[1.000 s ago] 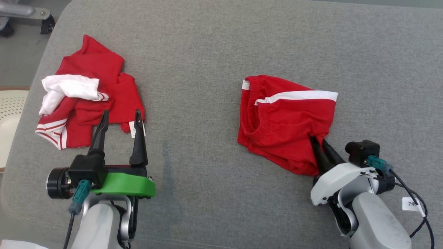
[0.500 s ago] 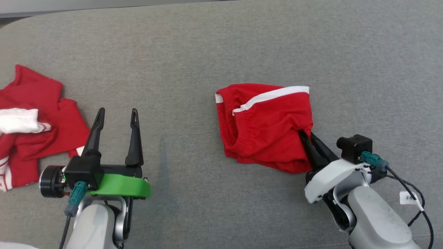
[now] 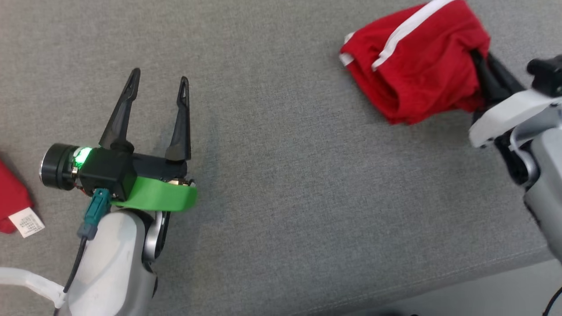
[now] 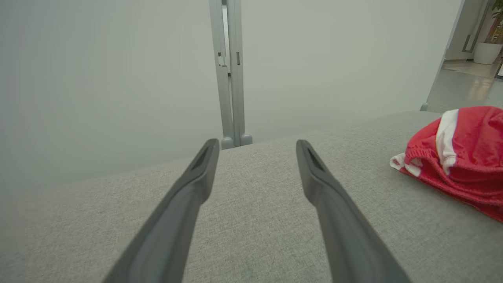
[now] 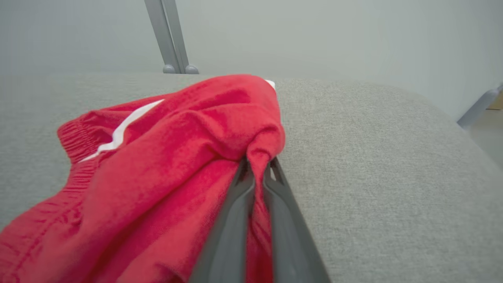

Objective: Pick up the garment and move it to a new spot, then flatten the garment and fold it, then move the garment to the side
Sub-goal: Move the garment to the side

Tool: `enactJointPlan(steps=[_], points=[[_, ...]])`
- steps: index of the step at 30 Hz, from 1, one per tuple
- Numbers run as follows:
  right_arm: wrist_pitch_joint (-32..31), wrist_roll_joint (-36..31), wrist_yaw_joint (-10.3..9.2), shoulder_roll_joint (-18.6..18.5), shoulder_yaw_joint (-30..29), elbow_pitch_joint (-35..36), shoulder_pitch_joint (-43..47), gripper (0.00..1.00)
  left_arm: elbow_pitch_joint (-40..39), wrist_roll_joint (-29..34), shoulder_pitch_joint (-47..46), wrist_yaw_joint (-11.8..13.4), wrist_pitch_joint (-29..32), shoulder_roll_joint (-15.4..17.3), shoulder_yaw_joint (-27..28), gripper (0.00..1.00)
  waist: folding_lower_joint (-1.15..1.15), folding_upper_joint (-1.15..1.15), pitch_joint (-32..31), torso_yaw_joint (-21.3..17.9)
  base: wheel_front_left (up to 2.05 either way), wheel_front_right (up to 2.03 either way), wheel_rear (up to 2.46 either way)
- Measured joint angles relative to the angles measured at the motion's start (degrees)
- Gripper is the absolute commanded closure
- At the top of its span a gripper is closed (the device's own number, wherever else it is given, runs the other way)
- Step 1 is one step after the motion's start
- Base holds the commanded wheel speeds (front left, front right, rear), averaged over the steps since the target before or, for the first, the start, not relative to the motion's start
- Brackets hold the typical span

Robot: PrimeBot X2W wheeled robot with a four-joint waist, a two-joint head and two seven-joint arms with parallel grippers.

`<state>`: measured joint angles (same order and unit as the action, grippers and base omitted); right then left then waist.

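Right gripper (image 5: 257,167) is pinching a fold of the red shorts (image 5: 165,157), the cloth bunching just ahead of its fingertips. Left gripper (image 3: 158,81) is hanging wide apart over the grey cushion (image 3: 285,197); the head view is catching a second red garment (image 3: 11,199) beside it.

Grey woven-fabric cushion (image 3: 281,184) w/ red shorts (image 3: 421,74), white side stripe, bunched at far right; 2nd red garment (image 3: 11,197) w/ white label (image 3: 27,222) at left edge.
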<state>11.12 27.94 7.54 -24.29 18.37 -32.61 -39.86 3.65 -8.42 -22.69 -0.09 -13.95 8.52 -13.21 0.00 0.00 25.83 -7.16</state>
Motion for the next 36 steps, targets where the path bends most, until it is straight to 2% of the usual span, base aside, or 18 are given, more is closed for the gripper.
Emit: enactJointPlan(steps=[9,14,15,16,17,21,25,30,33,36], points=[[-0.37,1.11,0.0,-13.25,-4.23,-12.17,-10.94,1.0,-1.63,1.87,-6.05,-1.19,0.31,-0.82,-3.66,0.0,0.0,0.0,9.94,0.53,0.0,0.0,0.0],[0.96,-0.07,0.0,-16.27,-5.47,-16.4,-14.79,1.0,-1.88,2.22,-7.53,-1.67,0.23,-0.99,-4.8,0.0,0.0,0.0,13.69,1.71,0.0,0.0,0.0],[1.07,-0.86,0.0,-16.25,-5.61,-17.38,-15.49,0.77,-1.91,2.3,-7.71,-1.7,0.18,-0.99,-5.02,0.0,0.0,0.0,14.31,1.99,0.0,0.0,0.0],[1.1,-1.01,0.0,-16.16,-6.2,-18.48,-16.11,0.48,-1.94,2.35,-7.94,-1.72,0.16,-0.99,-5.09,0.0,0.01,0.0,14.81,2.25,0.0,0.0,0.0],[1.27,-1.81,0.0,-16.25,-6.32,-19.29,-16.5,0.0,-1.91,2.35,-8.19,-1.77,0.0,-0.99,-5.2,0.0,0.0,0.0,15.16,2.47,0.0,0.0,0.0],[2.99,-4.38,0.0,-16.63,-10.24,-22.71,-16.84,0.0,-1.18,2.35,-8.85,-1.88,-0.24,-1.32,-5.8,0.0,0.0,0.0,15.52,3.56,0.0,0.0,0.0],[3.69,-5.34,0.0,-14.94,-15.38,-22.7,-13.39,0.0,0.35,2.31,-8.33,-1.65,-0.33,-1.51,-6.11,0.0,0.0,0.0,14.0,4.02,0.0,0.0,0.0],[3.92,-7.3,0.0,-9.6,-23.86,-12.28,-4.39,0.0,1.86,1.38,-5.19,-0.92,-0.62,-0.9,-5.5,0.0,0.01,0.0,10.84,3.74,0.0,0.0,0.0],[3.93,-9.29,-0.01,-4.05,-28.47,-4.06,4.24,0.0,2.71,0.67,-2.15,-0.23,-0.74,-0.51,-4.8,0.0,0.0,0.0,7.92,3.08,0.0,0.0,0.0],[3.92,-11.18,0.0,1.12,-30.58,3.45,11.21,0.0,3.43,-0.31,0.74,0.65,-0.66,-0.24,-4.04,0.0,0.0,0.0,4.78,2.34,0.0,0.0,0.0]])
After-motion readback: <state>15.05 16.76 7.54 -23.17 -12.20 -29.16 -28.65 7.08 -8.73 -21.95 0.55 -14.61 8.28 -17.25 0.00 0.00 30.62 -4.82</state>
